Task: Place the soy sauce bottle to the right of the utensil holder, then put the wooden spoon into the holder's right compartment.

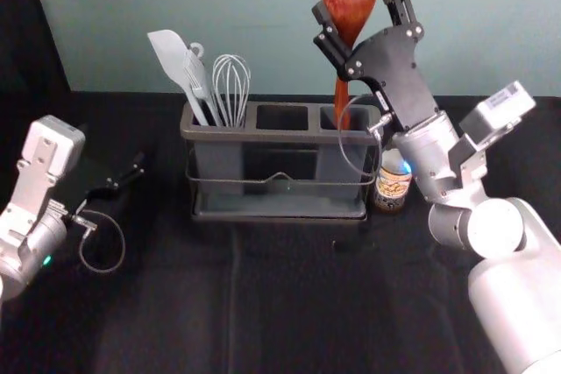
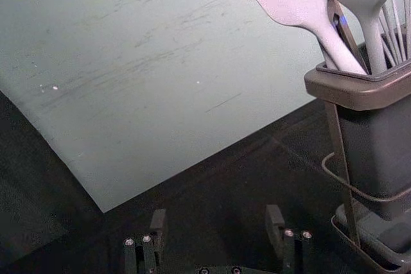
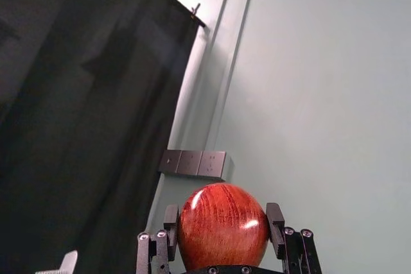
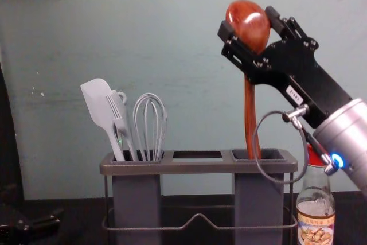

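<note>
Spoon (image 4: 250, 113) is near upright, bowl up, handle down, in our right end effector (image 4: 249, 22), its fingers closed on the bowl from either side. Handle end sits at the mouth of the holder's (image 4: 198, 167) right compartment (image 4: 258, 199); we can't tell how deep. Long axis roughly matches the slot, so we likely lower straight, then release. Tilt could snag the rim. Bottle (image 4: 315, 216) stands just right of the holder. Left end effector (image 2: 216, 216) idles left of it, fingers wide.
</note>
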